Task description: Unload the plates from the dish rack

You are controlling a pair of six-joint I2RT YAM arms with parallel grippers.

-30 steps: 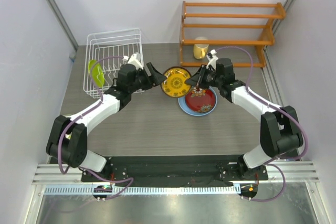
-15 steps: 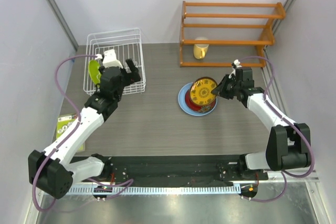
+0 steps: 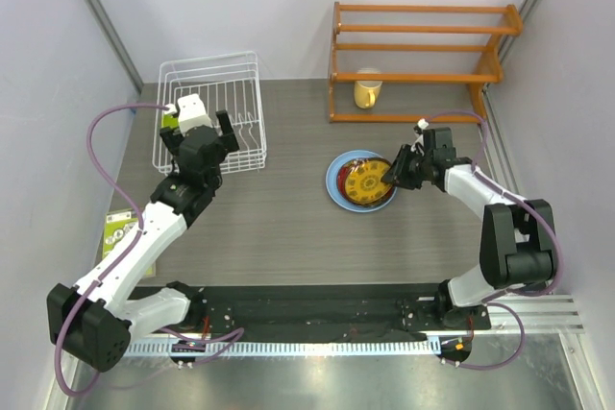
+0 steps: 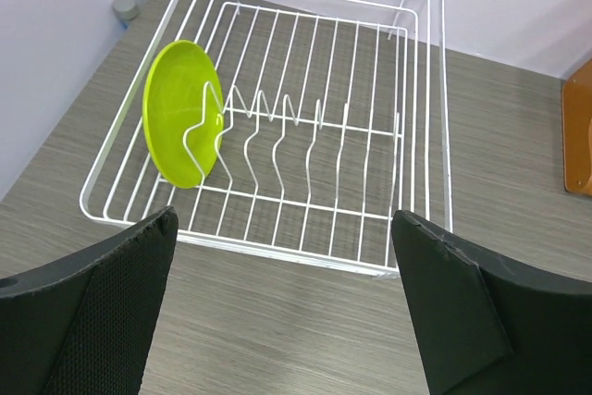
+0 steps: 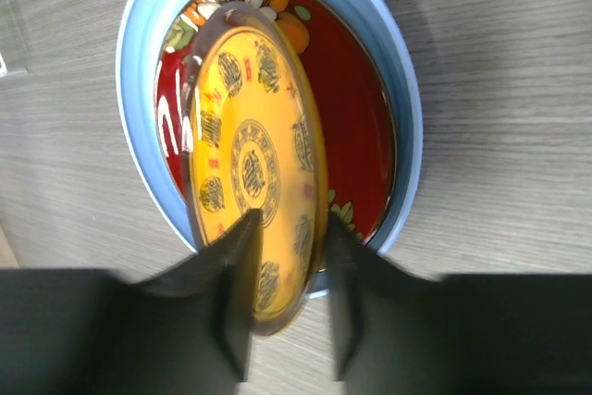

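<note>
Yellow is the plate to watch right now. The yellow plate [image 5: 254, 182] is being let go at its near rim by the right gripper [image 5: 289, 252], with one finger by each face, so those jaws are opening around it. It leans up on its edge over the red plate [image 5: 363, 127]. The red plate lies flat inside the blue plate [image 5: 408, 127], a bit right of the middle in the top view. I cannot tell if the far edge of the yellow plate touches the red one yet.

I think the job now is to lay the yellow plate down on that pile. It would be best to tip it down slowly until it lies flat in the middle of the red plate, and only then draw the fingers away. The lower finger should slide out low and sideways, or it may flip the plate or push the pile along the table [image 3: 269, 218].

The left gripper [image 4: 282, 228] hangs just in front of the rack [image 4: 435, 90], jaws wide apart and holding nothing. The green plate [image 4: 180, 127] stands upright between the prongs at the left end of the rack. It should be gripped by its top rim and lifted straight up, so it does not catch on the wires
</note>
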